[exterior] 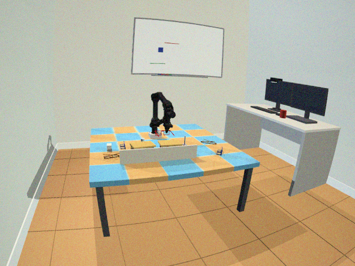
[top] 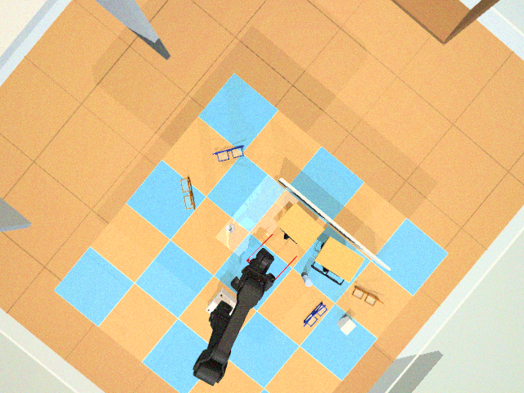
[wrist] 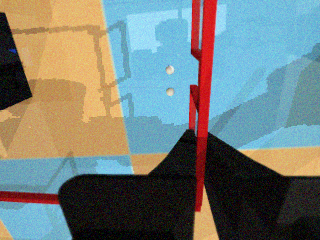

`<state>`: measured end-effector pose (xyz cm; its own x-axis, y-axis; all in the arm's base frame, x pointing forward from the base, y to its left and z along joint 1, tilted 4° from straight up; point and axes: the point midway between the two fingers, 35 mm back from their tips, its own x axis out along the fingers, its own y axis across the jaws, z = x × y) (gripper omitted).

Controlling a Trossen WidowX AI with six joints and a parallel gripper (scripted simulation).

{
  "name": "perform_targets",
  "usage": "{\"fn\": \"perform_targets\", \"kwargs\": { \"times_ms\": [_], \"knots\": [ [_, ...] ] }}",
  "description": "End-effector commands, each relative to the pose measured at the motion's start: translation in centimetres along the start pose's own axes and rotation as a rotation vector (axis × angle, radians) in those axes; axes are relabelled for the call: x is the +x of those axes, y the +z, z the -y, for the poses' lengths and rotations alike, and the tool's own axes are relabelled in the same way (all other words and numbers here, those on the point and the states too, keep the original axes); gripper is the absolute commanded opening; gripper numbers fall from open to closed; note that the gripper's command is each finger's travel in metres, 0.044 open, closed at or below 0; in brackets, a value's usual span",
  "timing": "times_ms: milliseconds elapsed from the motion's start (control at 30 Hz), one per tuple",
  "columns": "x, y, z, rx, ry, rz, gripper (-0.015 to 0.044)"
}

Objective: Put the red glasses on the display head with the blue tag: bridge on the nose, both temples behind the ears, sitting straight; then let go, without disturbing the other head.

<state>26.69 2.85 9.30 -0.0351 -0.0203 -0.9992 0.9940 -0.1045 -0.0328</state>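
Observation:
My gripper is shut on the front of the red glasses and holds them above the table, both temples reaching toward the nearer display head. The arm hides the middle of the frame in the top view. That head has a flat wood-coloured top with a black part under its near edge. A black shape with a small blue patch shows at the wrist view's left edge, probably this head and its tag. The other head wears a black frame.
A white panel stands behind both heads. A small post stands left of the nearer head, a grey cylinder before the other. A white block and several blue and orange-brown glasses lie around.

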Motion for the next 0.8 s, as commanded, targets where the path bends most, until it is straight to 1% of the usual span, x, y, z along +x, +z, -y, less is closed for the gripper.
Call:
{"fn": "perform_targets", "kwargs": {
  "times_ms": [0,767],
  "knots": [
    [0.6,0.0,0.2,0.002,-0.002,0.013,0.0000],
    [2.5,-0.1,0.2,0.002,-0.002,0.014,0.0000]
  ]
}}
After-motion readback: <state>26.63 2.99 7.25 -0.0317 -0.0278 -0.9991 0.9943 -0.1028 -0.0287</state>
